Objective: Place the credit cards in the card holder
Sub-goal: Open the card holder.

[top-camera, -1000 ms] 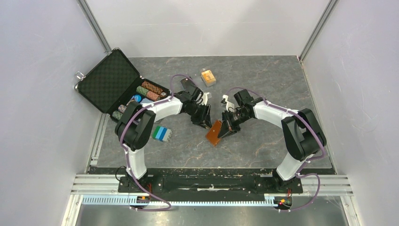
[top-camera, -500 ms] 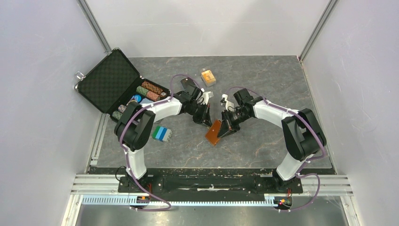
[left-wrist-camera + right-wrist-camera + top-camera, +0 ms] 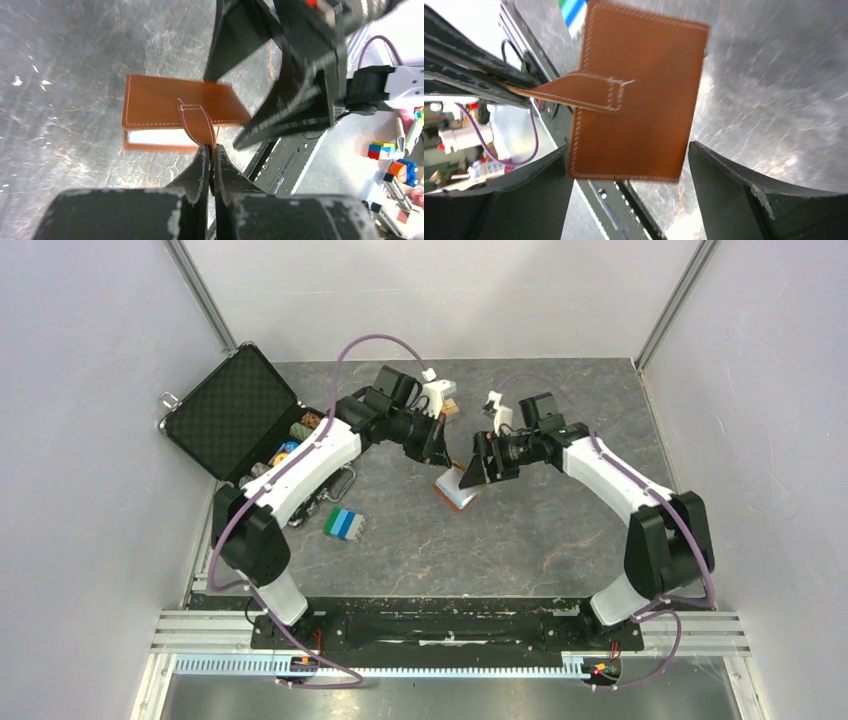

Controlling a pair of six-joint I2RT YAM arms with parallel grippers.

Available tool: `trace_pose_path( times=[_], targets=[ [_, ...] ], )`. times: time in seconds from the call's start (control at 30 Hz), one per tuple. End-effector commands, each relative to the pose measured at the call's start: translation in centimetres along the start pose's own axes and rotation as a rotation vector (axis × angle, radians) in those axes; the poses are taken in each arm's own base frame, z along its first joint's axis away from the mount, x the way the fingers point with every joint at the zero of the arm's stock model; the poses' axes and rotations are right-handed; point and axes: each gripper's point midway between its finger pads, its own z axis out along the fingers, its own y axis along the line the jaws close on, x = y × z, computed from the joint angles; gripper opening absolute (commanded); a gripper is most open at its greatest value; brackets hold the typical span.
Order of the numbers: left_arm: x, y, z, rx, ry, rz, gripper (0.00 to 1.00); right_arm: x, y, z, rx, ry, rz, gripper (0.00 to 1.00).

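The card holder (image 3: 457, 492) is a tan-brown leather wallet, hanging off the table between the two arms. My left gripper (image 3: 443, 453) is shut on its snap tab (image 3: 197, 122), and the wallet (image 3: 175, 102) dangles below with a pale inner edge showing. In the left wrist view the gripper (image 3: 211, 150) has its jaws pressed together on the tab's end. My right gripper (image 3: 470, 472) stands open right beside the wallet. In the right wrist view the wallet (image 3: 639, 100) and its tab (image 3: 579, 92) sit just beyond the spread gripper (image 3: 629, 150), touching neither finger. The credit cards are hidden.
An open black foam-lined briefcase (image 3: 230, 410) with poker chips (image 3: 310, 428) stands at the back left. A blue-green-white striped block (image 3: 344, 524) lies on the grey table near the left arm. The right gripper's black fingers (image 3: 280, 100) loom close in the left wrist view.
Both arms have swung back toward the table's far middle. The left gripper shut on the snap tab and lifted the wallet. The right gripper has let go of it and opened.
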Motion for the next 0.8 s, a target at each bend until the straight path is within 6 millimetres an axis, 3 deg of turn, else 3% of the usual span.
trace_pose_path(
  times=[0.0, 0.2, 0.37, 0.53, 0.77],
  targets=[
    [-2.2, -2.8, -4.3, 0.012, -0.044, 0.166, 0.02, -6.4, 2.4, -4.1, -0.031, -0.256, -0.177, 0.85],
    [-4.0, -3.8, -6.4, -0.010, -0.077, 0.230, 0.02, -9.2, 4.5, -6.2, -0.073, -0.368, -0.271, 0.86],
    [-3.6, -3.5, -6.7, -0.031, -0.029, 0.237, 0.02, -9.9, 5.7, -7.4, -0.071, -0.407, -0.353, 0.86],
    [-2.6, -2.7, -6.3, -0.048, 0.039, 0.219, 0.02, -9.7, 5.9, -8.1, -0.045, -0.415, -0.399, 0.87],
    [-2.6, -3.4, -5.6, 0.008, 0.058, 0.176, 0.02, -7.4, 7.9, -6.0, -0.141, -0.355, -0.448, 0.87]
  ],
)
